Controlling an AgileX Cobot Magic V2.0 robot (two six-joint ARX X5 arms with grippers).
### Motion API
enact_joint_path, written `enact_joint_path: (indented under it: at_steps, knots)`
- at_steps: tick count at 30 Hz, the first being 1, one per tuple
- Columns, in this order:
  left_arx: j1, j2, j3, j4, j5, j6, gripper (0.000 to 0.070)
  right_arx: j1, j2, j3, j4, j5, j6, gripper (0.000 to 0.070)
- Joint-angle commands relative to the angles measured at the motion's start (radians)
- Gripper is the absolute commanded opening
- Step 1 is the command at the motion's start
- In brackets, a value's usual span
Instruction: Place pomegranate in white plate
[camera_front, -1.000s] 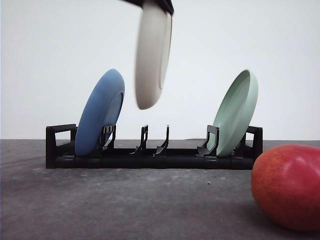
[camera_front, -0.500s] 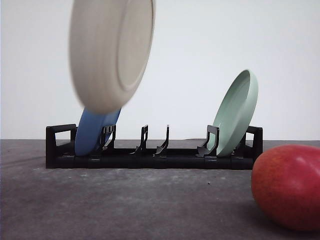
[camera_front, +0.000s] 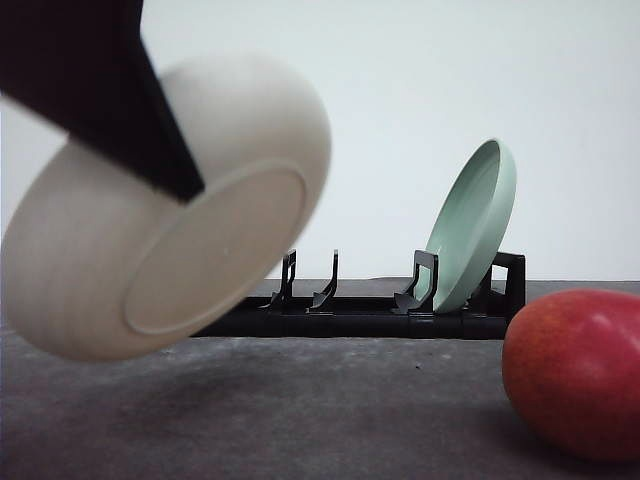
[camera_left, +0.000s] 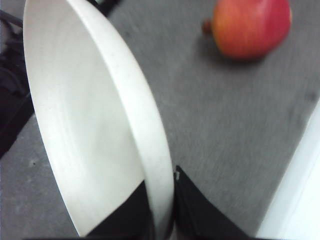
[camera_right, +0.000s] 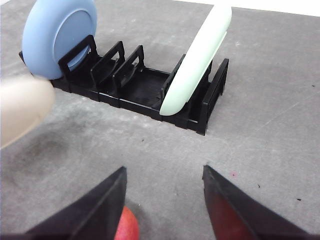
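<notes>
My left gripper (camera_left: 162, 215) is shut on the rim of the white plate (camera_left: 90, 125), which hangs tilted above the grey table. In the front view this plate (camera_front: 170, 220) is at the left with its foot ring towards the camera, under the dark left gripper (camera_front: 180, 175). The pomegranate (camera_front: 575, 375) lies on the table at the near right, red with an orange blush, and appears apart from the plate in the left wrist view (camera_left: 250, 27). My right gripper (camera_right: 165, 205) stands open high above the table, holding nothing; a sliver of the pomegranate (camera_right: 127, 225) peeks by one finger.
A black dish rack (camera_right: 135, 95) stands at the back of the table. It holds a blue plate (camera_right: 57, 35) at one end and a pale green plate (camera_front: 475, 225) at the other, with free slots between. Bare grey table (camera_front: 330, 410) lies in front.
The white plate has swung down and to the left, from high over the rack to low in front of the blue plate, turning its underside towards the camera. The pomegranate has stayed put.
</notes>
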Motion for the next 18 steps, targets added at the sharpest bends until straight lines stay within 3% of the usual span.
enact_joint_path:
  at_steps: [1, 7, 14, 15, 18]
  knots:
    - [-0.014, 0.042, 0.009, 0.018, -0.005, 0.131, 0.0011, 0.004, 0.002, 0.017, 0.011, 0.001, -0.008, 0.0308]
    - [-0.014, 0.193, 0.01, 0.058, -0.027, 0.303, 0.0011, 0.004, 0.002, 0.017, 0.011, 0.001, -0.008, 0.0308]
    - [-0.014, 0.343, 0.012, 0.059, -0.113, 0.391, 0.004, 0.004, 0.002, 0.017, 0.011, 0.001, -0.008, 0.0308]
    - [-0.014, 0.356, 0.012, 0.059, -0.113, 0.393, 0.0055, 0.004, 0.002, 0.017, 0.011, 0.001, -0.008, 0.0308]
    - [-0.015, 0.371, 0.013, 0.062, -0.111, 0.393, 0.0203, 0.004, 0.002, 0.017, 0.011, 0.001, -0.008, 0.0308]
